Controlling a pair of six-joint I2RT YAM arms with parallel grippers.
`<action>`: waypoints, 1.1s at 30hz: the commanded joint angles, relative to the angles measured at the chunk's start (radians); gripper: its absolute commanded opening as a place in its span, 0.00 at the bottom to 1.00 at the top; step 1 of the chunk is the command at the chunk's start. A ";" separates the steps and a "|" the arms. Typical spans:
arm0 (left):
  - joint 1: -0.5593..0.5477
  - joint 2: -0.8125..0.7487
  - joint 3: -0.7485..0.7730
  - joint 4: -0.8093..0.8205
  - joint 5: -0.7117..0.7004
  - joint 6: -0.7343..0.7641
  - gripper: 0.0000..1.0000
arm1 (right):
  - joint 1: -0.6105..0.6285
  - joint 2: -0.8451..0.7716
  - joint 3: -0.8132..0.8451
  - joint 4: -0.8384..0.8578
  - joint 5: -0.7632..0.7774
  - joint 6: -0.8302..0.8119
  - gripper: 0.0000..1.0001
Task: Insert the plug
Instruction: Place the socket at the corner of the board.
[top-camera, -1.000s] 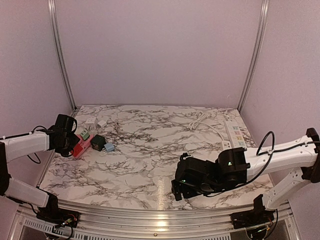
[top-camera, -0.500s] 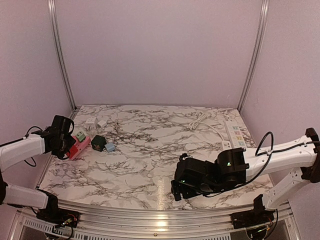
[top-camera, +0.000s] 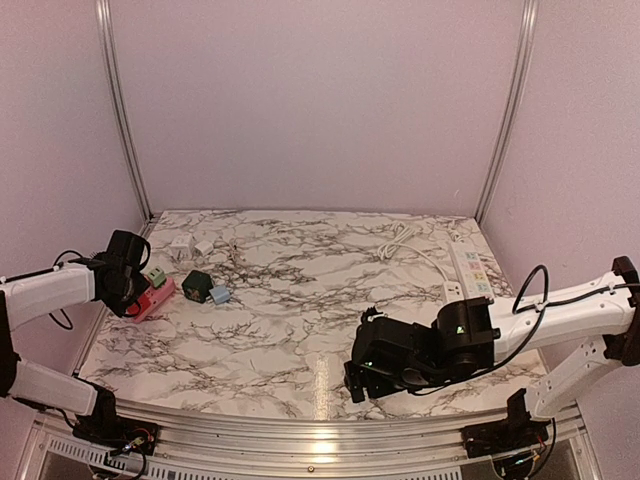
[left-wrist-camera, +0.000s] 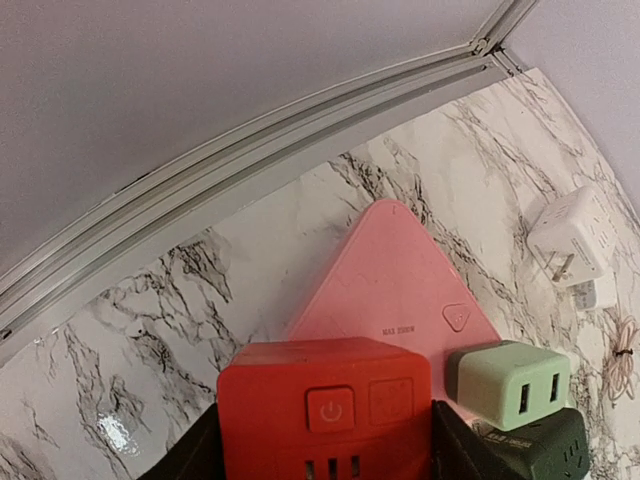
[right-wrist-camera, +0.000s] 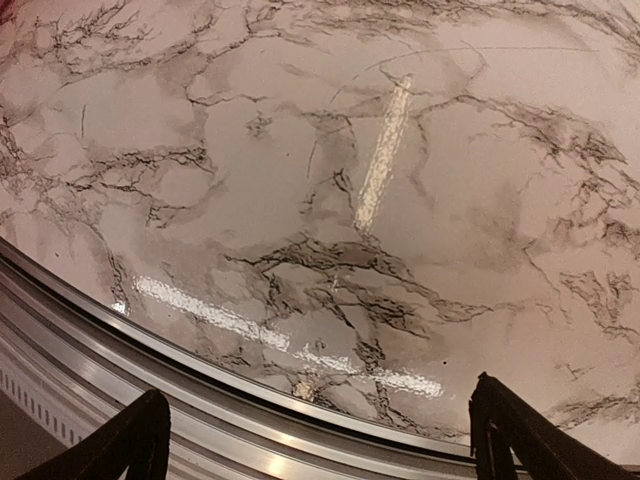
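Left wrist view is showing the left gripper (left-wrist-camera: 325, 430) holding a red plug block (left-wrist-camera: 320, 380) between its narrowed fingers, at the far left side of the table (top-camera: 300, 320) and touching a pink triangular adapter (left-wrist-camera: 395, 290). The right gripper (right-wrist-camera: 320, 390) is hanging wide and empty over the near edge. I judge the inserting step is near its end. Next, the block is needing a release from the left gripper, to be left at the pink adapter.

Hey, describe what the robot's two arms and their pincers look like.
The left arm and the right arm are both made of white tubular links that end in bulky black wrist housings. A black cable loops beside each arm, and small green lights glow on the right one. The left pincer and the right pincer have black fingers.
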 joint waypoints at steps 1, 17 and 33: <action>0.009 0.019 0.038 0.021 -0.033 0.010 0.47 | 0.006 -0.012 0.016 0.010 0.002 0.003 0.98; 0.026 -0.006 0.046 0.028 -0.005 0.041 0.85 | 0.004 0.015 0.044 -0.005 0.007 -0.005 0.98; 0.010 -0.308 0.010 0.016 0.321 0.137 0.99 | -0.155 -0.278 -0.034 -0.084 0.133 0.049 0.99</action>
